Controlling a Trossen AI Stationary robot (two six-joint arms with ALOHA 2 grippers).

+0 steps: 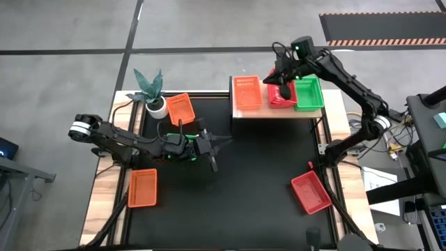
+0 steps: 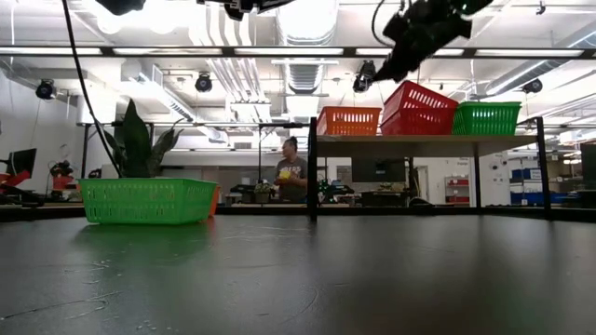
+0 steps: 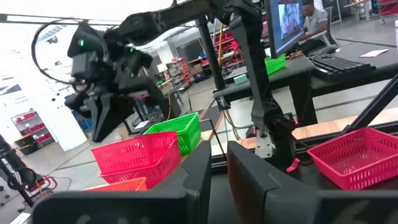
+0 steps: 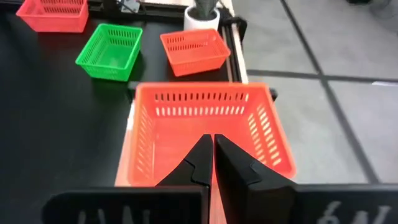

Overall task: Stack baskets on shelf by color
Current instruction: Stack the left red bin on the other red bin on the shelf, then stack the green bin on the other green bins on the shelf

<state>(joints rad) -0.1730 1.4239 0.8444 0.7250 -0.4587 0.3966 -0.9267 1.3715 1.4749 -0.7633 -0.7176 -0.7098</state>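
Baskets on the shelf (image 1: 275, 113), upper centre: orange (image 1: 247, 93), red (image 1: 281, 94), green (image 1: 308, 93). Right gripper (image 1: 281, 75) hovers closed and empty above them; left gripper (image 1: 217, 144), mid-frame, open, empty.

A robotics lab or workshop: exposed ceiling ducts (image 2: 237, 79), storage racks and a seated person (image 2: 292, 172) at workbenches lie beyond the black table (image 2: 298, 279).

White pot (image 1: 157, 108) with a spiky green plant (image 1: 148, 85) sits at the table's far-left corner. Black tabletop (image 1: 244, 174), wood side strips. 1 person (image 2: 292, 171) in the room behind; another at a monitor (image 3: 287, 22) and keyboard (image 3: 336, 59).
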